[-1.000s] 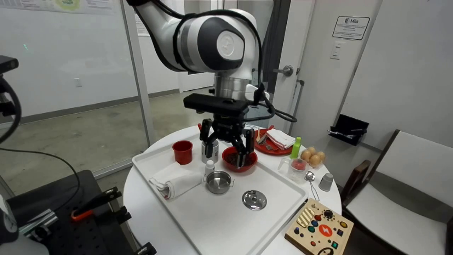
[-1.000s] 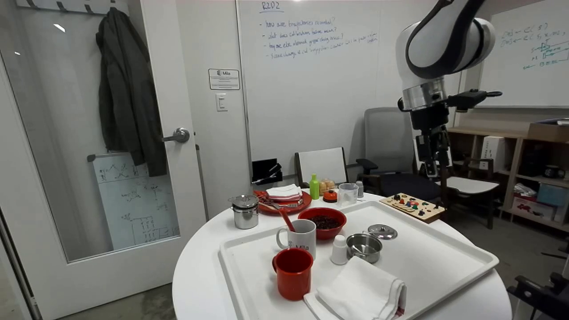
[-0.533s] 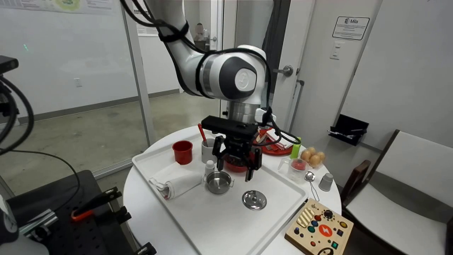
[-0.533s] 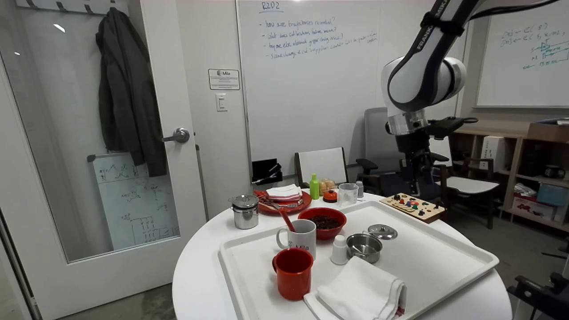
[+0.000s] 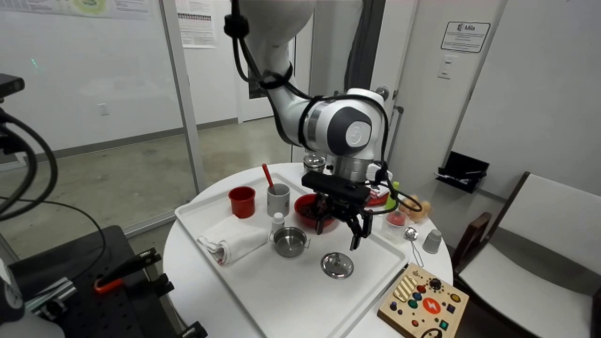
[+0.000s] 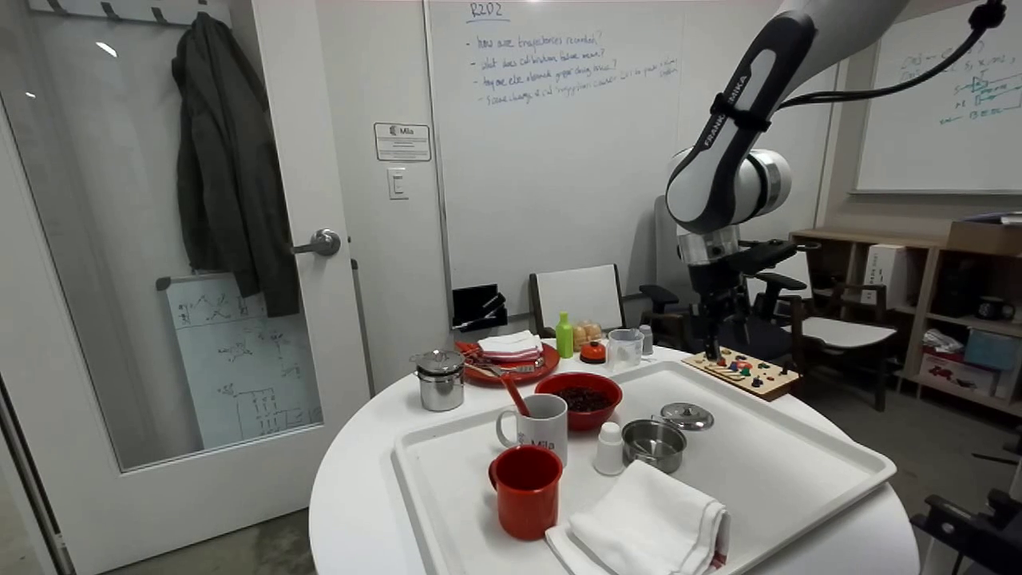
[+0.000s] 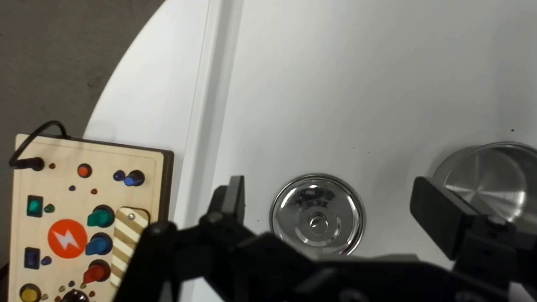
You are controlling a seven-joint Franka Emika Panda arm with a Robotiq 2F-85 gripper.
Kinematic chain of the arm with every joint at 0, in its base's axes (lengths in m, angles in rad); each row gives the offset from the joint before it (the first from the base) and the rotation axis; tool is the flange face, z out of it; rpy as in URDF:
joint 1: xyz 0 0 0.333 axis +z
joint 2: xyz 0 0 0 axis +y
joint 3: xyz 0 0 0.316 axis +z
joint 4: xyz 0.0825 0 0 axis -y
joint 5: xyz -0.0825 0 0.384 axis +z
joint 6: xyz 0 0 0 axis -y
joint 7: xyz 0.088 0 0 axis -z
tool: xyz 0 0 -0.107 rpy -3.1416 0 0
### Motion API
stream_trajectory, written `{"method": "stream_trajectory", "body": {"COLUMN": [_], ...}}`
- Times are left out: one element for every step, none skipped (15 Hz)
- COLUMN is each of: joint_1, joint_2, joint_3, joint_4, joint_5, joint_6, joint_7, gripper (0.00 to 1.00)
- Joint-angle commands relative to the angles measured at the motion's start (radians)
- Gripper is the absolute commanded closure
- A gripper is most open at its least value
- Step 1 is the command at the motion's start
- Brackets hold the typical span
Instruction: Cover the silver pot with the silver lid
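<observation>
Lower and nearer the silver lid (image 7: 317, 212) than half a second ago, the end effector (image 5: 338, 236) holds its fingers (image 7: 440, 216) spread wide above the tray (image 5: 300, 291). From the wrist view, the lid shows between those fingers, a little toward the one by the tray's edge; how high they stand over it is hard to judge. It lies flat, knob up, near the open silver pot (image 5: 289, 243) but apart from it. Bare tray floor runs from the lid out to the raised rim, and past that a narrow strip of bench (image 7: 155, 75) borders the wooden control board (image 7: 84, 197). Tighter room shows at the pot, where a white shaker (image 5: 278, 221) stands just beside it. In an exterior view, "Mila" reads on the white mug (image 6: 551, 421) and wall sign (image 6: 402, 142), "FRANKA" on the arm (image 6: 722, 172), and "R2D2" heads the whiteboard (image 6: 559, 184).
</observation>
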Motion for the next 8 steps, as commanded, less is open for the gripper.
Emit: {"method": "stream_trajectory", "body": {"joint_1": [0.003, 0.003, 0.005, 0.006, 0.005, 0.007, 0.002, 0.003], "joint_2": [0.004, 0.003, 0.002, 0.002, 0.002, 0.021, 0.043, 0.075], "joint_3": [-0.004, -0.004, -0.003, -0.003, -0.003, 0.000, 0.007, 0.009], "joint_4": [0.002, 0.001, 0.000, 0.000, 0.000, 0.021, 0.040, 0.071], "joint_5": [0.003, 0.003, 0.003, 0.003, 0.003, 0.005, 0.008, 0.011], "joint_6": [-0.001, -0.001, -0.001, -0.001, -0.001, -0.004, 0.009, 0.011], "joint_7": [-0.002, -0.002, -0.002, -0.002, -0.002, -0.002, -0.014, -0.010], "gripper": [0.00, 0.00, 0.00, 0.00, 0.00, 0.00, 0.00, 0.00]}}
